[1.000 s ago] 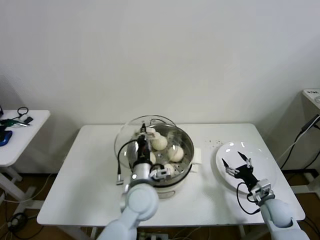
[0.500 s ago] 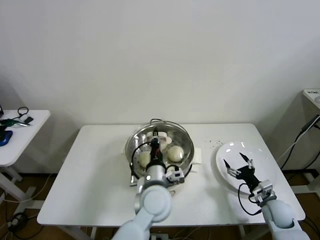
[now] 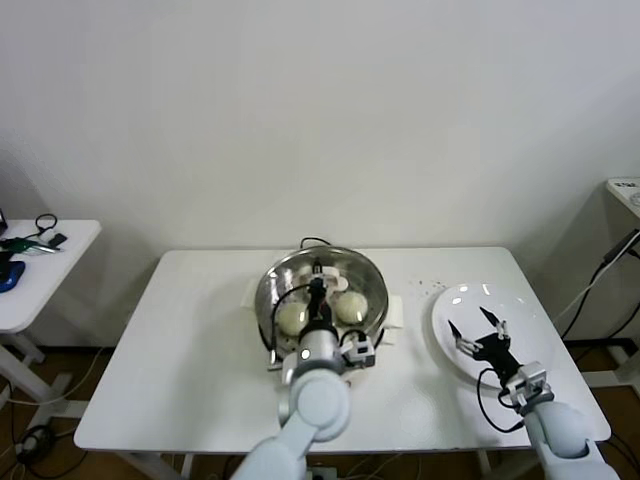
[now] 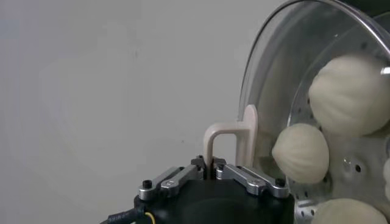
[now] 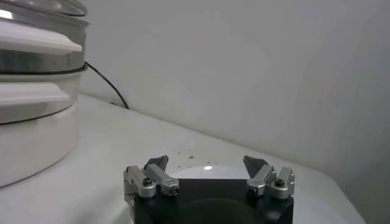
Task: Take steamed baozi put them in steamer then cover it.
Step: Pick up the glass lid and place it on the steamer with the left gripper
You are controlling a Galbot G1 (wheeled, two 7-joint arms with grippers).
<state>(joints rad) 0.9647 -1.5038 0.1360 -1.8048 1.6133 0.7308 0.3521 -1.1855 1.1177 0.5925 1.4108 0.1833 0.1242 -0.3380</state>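
The cover (image 3: 345, 268), a clear glass lid with a cream handle (image 4: 228, 141), lies about level over the steamer (image 3: 381, 296) in the middle of the table. My left gripper (image 3: 318, 290) is shut on that handle, seen close up in the left wrist view with the left gripper (image 4: 208, 165) pinching its thin edge. Through the glass I see steamed baozi (image 3: 291, 317) (image 3: 350, 308) on the perforated tray, and more baozi (image 4: 353, 94) (image 4: 301, 153) in the left wrist view. My right gripper (image 3: 480, 335) hangs open and empty over the white plate (image 3: 505, 303).
The white table (image 3: 190, 340) has bare room left of the steamer and along the front. The steamer's steel wall and cream base (image 5: 30, 91) show in the right wrist view, apart from the right gripper (image 5: 206, 165). A small side table (image 3: 40, 270) stands far left.
The left gripper has carried the cover from a tilted spot over the steamer, a little to the left, to level over its mouth. The right arm has barely moved.
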